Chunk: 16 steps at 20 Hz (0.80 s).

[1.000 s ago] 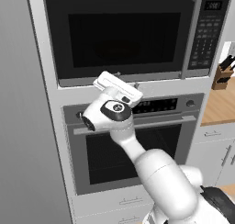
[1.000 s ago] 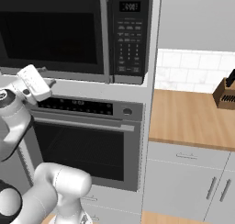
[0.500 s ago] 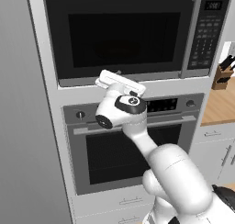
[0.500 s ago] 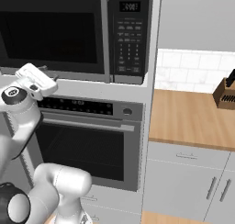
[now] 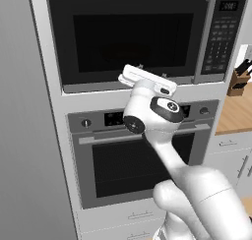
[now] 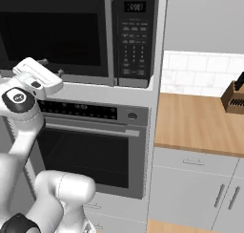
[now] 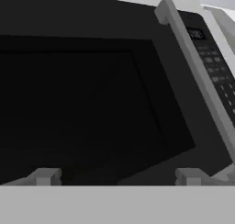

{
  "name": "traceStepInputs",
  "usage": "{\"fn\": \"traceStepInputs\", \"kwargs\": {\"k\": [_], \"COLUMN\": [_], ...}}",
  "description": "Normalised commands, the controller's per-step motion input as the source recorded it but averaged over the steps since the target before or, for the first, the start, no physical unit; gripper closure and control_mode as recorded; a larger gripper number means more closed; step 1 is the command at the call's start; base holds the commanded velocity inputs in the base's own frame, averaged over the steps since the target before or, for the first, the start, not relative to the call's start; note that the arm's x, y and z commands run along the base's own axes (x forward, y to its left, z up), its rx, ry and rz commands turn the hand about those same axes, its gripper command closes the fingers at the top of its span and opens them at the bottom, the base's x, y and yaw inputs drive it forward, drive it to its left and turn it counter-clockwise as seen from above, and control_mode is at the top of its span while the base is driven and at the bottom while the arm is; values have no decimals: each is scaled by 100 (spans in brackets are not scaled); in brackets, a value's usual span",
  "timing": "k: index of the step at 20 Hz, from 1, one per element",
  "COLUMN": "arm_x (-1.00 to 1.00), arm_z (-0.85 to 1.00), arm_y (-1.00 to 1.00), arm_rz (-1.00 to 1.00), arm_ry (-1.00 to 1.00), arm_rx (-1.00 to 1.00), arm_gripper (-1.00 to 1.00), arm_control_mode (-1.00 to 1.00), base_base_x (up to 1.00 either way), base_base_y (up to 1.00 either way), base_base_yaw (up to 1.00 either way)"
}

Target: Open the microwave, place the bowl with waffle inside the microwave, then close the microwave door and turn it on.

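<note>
One microwave (image 5: pixel 142 35) is set in the wall column, its one microwave door (image 5: pixel 130 37) shut flat, with a single long grey bar handle (image 5: pixel 204 37) standing upright just left of one keypad panel (image 5: pixel 222 40). One steel-fronted oven (image 5: pixel 142 150) sits directly beneath it, and one knife block (image 6: pixel 234 97) stands on the wooden counter (image 6: pixel 200 124) to the right. The one gripper (image 5: pixel 139 68) is held up in front of the lower edge of the door; in the hand view its two finger tips (image 7: pixel 45 176) rise well apart, so the jaws are spread and pinch nothing. Compared with a second ago, the hand has climbed slightly and the elbow joint has swung rightward, while the cabinet, oven and counter keep their places, so the base has stood still. The dark window hides whatever lies inside the microwave. The fingers are mostly concealed behind the white hand in both base views, and the door's left part is cut off in the right base view.
</note>
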Motion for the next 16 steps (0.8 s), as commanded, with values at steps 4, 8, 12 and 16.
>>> {"fn": "traceStepInputs", "kwargs": {"k": [4, 8, 12, 16], "arm_x": [-41, -44, -55, -48], "arm_z": [69, 36, 15, 7], "arm_y": [-47, -61, -84, -94], "arm_rz": [5, 9, 14, 16], "arm_ry": [18, 22, 20, 13], "arm_rx": [0, 0, 0, 0], "arm_gripper": [-100, -100, -100, -100], "arm_control_mode": [-100, -100, -100, -100], "base_base_x": [0, 0, 0, 0], "base_base_y": [0, 0, 0, 0], "base_base_yaw": [0, 0, 0, 0]}}
